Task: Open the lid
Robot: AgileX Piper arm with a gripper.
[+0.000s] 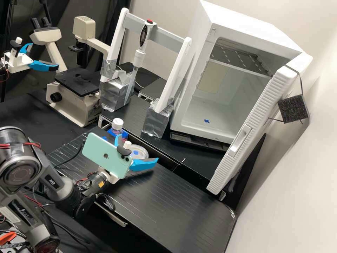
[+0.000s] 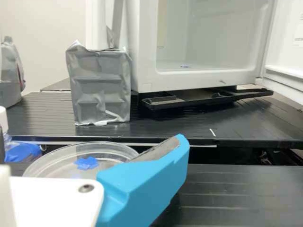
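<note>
The blue-marked dish (image 2: 59, 163) stands near a bottle (image 1: 117, 130).

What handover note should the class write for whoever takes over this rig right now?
Gripper: open, near the dish, with nothing visibly held.
Job's things: the clear round dish, with blue tape showing at it, sits near the white-capped bottle.
Done: no opening that I can confirm; whether the dish's clear lid is seated, I can't tell.
Left: check the lid, then probably grip and lift it.
</note>
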